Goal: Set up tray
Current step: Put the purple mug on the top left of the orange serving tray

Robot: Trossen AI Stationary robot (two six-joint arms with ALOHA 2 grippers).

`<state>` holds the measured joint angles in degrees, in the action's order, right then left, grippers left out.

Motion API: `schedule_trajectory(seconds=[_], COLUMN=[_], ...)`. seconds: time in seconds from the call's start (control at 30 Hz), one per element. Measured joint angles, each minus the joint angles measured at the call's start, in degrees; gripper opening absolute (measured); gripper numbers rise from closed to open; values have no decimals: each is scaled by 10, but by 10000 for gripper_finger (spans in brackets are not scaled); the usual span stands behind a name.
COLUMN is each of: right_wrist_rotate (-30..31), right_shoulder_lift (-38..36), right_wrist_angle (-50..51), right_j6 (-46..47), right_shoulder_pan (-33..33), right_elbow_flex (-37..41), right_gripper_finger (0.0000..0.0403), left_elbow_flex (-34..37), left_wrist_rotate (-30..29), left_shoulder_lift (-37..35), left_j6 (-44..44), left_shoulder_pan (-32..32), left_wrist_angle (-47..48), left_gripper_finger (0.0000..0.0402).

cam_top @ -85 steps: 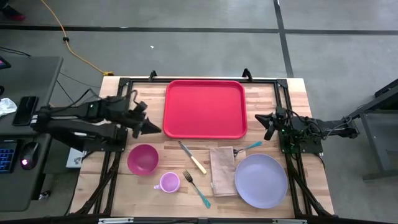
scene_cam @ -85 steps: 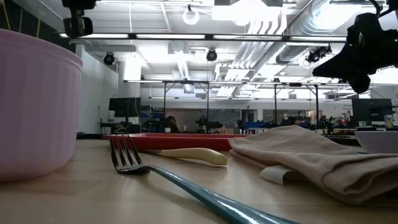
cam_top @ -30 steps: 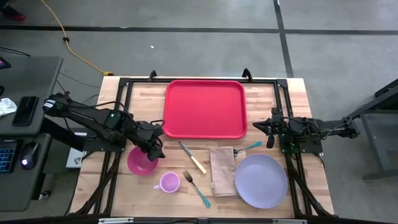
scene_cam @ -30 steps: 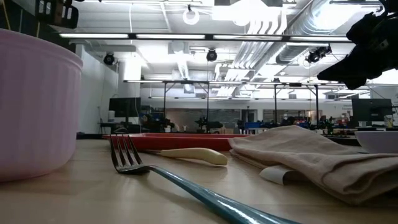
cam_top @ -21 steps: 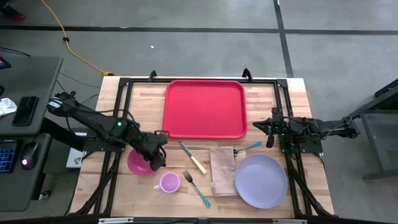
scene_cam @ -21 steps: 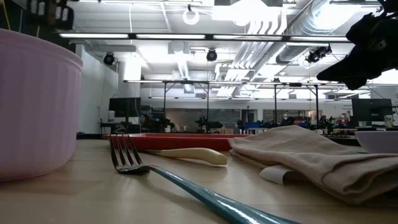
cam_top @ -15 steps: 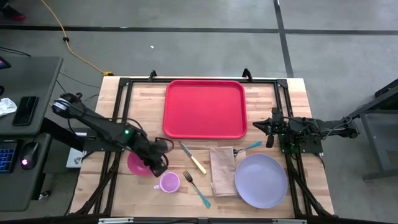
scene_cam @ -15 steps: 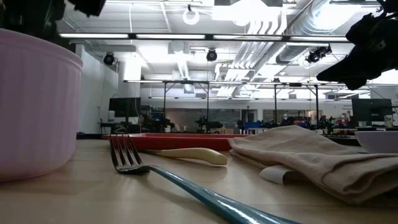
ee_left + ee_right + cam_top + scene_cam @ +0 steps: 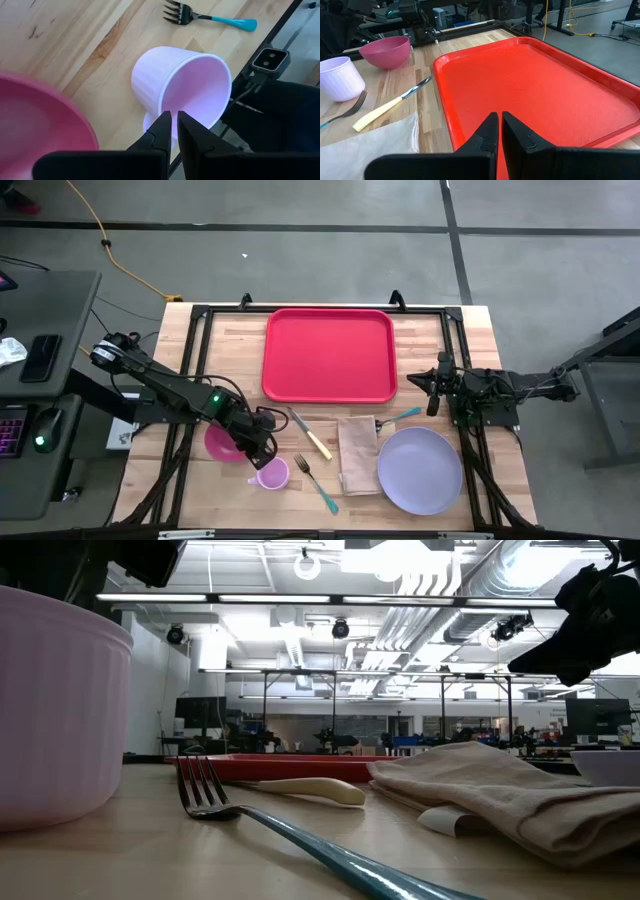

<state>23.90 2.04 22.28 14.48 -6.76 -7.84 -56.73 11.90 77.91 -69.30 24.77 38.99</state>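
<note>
The red tray (image 9: 330, 355) lies flat at the table's far middle, also seen in the right wrist view (image 9: 530, 85). My left gripper (image 9: 263, 452) has reached over the pink bowl (image 9: 222, 443) and hangs, slightly open, just above the rim of the lavender cup (image 9: 185, 90), which stands upright on the table near the near edge (image 9: 272, 474). I cannot see it touching the cup. My right gripper (image 9: 432, 385) waits, shut, beside the tray's right edge, its fingers (image 9: 496, 125) pointing over the tray's rim.
A lavender plate (image 9: 420, 470) sits near right. A folded beige napkin (image 9: 358, 454), a cream-handled knife (image 9: 310, 433), a teal-handled fork (image 9: 316, 483) and a teal utensil handle (image 9: 405, 415) lie between the cup and the plate. The tray's surface is bare.
My left arm has swung from the tray's near left corner toward the near edge and to the right, passing over the pink bowl and coming down above the lavender cup. The right arm and all the objects have stayed put.
</note>
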Motion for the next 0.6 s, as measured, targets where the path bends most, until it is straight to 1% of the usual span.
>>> schedule_trajectory(seconds=[0.23,0.47,0.6], right_wrist_rotate=[0,0,0], right_shoulder_lift=[6,6,6], right_wrist_angle=[2,2,3], right_j6=[0,-6,-6], right_shoulder_pan=[0,0,0], right_elbow_flex=[0,0,0], right_gripper_finger=[0,0,0], left_elbow_flex=[0,0,0], left_wrist_rotate=[-10,-46,-65], left_shoulder_lift=[0,0,0], left_j6=[-10,-10,-25], left_shoulder_pan=[0,0,0], left_wrist_angle=[-32,-34,-34], left_gripper_finger=[62,62,62])
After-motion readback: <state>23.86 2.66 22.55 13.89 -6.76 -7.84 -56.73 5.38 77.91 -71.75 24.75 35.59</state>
